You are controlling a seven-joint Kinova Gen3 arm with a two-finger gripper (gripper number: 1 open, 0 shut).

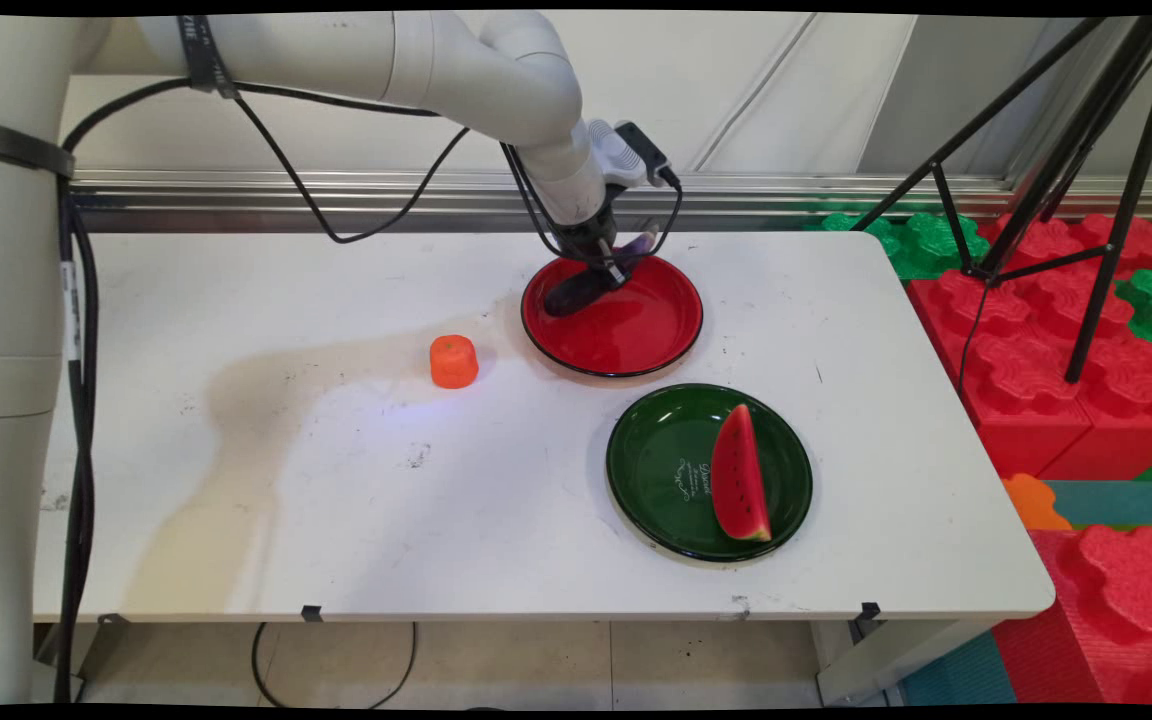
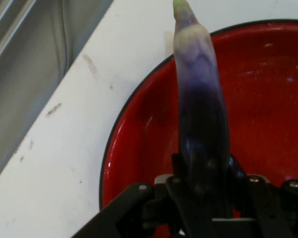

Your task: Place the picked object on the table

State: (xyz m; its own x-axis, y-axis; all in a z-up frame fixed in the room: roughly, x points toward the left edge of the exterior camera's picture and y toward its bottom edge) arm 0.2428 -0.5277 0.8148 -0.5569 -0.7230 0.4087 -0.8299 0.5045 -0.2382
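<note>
My gripper (image 1: 604, 262) is shut on a dark purple eggplant (image 1: 576, 290) with a pale, green-tipped end. It holds the eggplant slanted over the back left part of a red plate (image 1: 641, 330) near the table's far edge. In the hand view the eggplant (image 2: 201, 109) rises from between the fingers of the gripper (image 2: 203, 178) and points past the red plate's (image 2: 268, 99) black rim. I cannot tell whether its dark end touches the plate.
An orange stubby toy piece (image 1: 453, 361) stands left of the red plate. A green plate (image 1: 656, 465) nearer the front holds a watermelon slice (image 1: 740, 473). A black tripod (image 1: 1086, 200) and red and green foam blocks (image 1: 1046, 380) stand off the table's right side.
</note>
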